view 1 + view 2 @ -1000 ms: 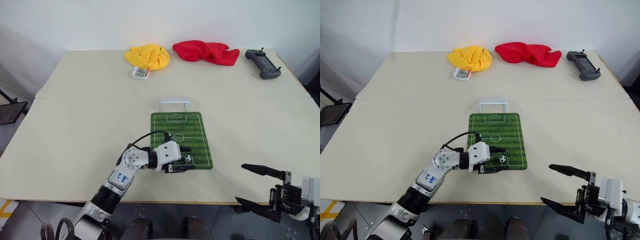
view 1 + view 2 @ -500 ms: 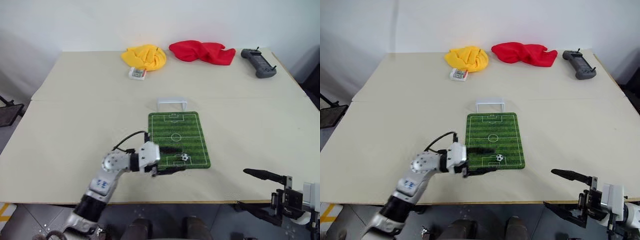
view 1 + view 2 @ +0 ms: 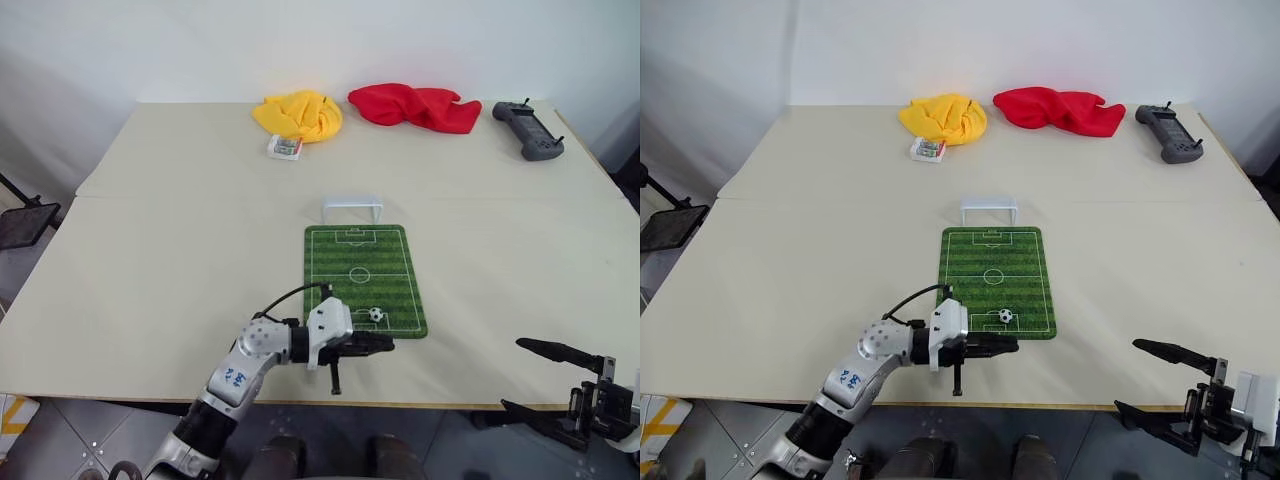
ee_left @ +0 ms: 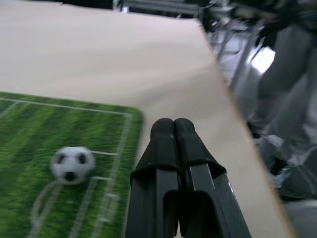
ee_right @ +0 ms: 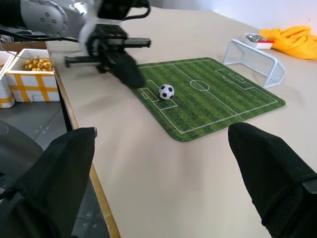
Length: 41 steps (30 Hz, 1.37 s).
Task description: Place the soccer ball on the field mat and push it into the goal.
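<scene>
Left hand [image 3: 385, 344] pressed shut, empty — soccer ball [image 3: 376, 314] beside it; right hand [image 3: 540, 378] wide.

The robot's left arm [image 3: 240, 375] is clad in silver-grey casing with a round, screw-studded joint and a blue handwritten marking on its forearm; a thin black cable loops over the white wrist block. Its left gripper [image 3: 385, 344] ends in two slim black ribbed fingers [image 4: 166, 144]. The right gripper [image 3: 545, 380] carries long, tapering black fingers on a black bracket with a white housing.
</scene>
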Tool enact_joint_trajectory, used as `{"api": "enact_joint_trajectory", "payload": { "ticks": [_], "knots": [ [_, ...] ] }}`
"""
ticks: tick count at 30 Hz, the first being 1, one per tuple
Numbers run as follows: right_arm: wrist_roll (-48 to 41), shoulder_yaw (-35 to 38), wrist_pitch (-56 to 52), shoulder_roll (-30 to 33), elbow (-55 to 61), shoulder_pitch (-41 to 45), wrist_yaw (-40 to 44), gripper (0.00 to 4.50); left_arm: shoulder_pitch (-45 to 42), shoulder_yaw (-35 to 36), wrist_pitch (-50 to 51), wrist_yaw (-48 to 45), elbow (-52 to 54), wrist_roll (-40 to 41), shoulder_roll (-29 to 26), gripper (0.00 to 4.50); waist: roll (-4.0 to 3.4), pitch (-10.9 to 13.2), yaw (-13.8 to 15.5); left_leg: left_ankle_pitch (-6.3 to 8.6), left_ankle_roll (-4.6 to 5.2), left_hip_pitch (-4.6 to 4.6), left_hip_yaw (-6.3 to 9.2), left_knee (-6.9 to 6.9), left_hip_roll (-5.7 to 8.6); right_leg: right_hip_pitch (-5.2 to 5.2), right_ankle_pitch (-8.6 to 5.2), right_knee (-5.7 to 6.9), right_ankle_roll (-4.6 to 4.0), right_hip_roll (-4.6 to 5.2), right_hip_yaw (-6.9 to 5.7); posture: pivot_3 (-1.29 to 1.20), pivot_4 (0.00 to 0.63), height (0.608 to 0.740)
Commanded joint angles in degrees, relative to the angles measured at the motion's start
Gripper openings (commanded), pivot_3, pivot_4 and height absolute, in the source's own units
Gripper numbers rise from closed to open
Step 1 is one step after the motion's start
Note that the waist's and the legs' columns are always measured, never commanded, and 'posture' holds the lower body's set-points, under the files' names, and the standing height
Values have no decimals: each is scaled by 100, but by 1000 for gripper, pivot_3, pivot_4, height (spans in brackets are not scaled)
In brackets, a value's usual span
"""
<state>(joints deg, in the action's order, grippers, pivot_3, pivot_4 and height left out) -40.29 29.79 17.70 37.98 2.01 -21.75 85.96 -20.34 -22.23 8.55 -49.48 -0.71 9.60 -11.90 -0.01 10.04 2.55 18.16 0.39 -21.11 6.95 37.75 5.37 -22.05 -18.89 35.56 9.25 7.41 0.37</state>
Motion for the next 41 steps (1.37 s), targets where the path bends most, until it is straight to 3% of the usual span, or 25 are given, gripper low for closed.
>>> {"api": "enact_joint_trajectory", "payload": {
  "ticks": [1,11,17,19,23,28,33,36,41],
  "knots": [
    [-70,118,130,-38,35,-37,91,4500,-122,-149,180,208,-12,-200,148,23,0,0,3,0,0,0,0,0,0,0,0,0,1,0,0,0,150,740],
    [-3,-37,218,-227,171,-63,-39,4500,-564,-72,-93,889,-866,-699,610,23,1,1,48,1,0,-2,2,5,2,1,2,-3,4,1,-2,0,150,740],
    [85,-104,272,-495,310,-31,-365,4500,-1210,520,-1285,2608,-1788,-1399,859,23,8,4,47,1,0,-5,2,5,1,-4,2,-1,4,-1,-2,0,150,740],
    [68,-103,235,-613,383,10,-599,4500,-1354,717,-1597,2796,-1941,-1392,824,23,9,5,39,1,0,-6,-1,5,1,-10,2,2,5,-1,0,0,150,740],
    [-88,-79,39,-951,672,184,-1362,4500,-1173,1081,-1951,1523,-1471,-370,453,23,5,3,18,2,-5,-13,-8,2,-1,-35,3,30,7,0,4,0,150,740],
    [-183,-128,2,-1171,826,423,-1781,4500,-361,1529,-1515,260,-471,670,-486,23,-1,-1,-72,2,-8,-14,-7,-3,-8,-42,3,36,6,0,4,0,150,740],
    [-164,-229,85,-1262,811,620,-1830,4500,470,1965,-1203,-116,133,1102,-1166,23,-3,-2,-91,1,-5,-12,-3,0,-1,-35,3,35,5,6,5,0,150,740],
    [-118,-414,69,-1301,828,760,-1803,4500,888,2640,-1706,-48,-146,1056,-1526,23,-4,-2,-119,1,-5,-8,-2,0,-3,-31,3,32,4,4,5,0,150,740],
    [-61,-498,23,-1122,640,913,-1630,4500,1102,3236,-1226,709,154,1149,-1531,23,-4,-3,-117,-1,-9,-7,-2,-7,-7,-36,0,37,-2,1,6,0,150,740]
  ]
}}
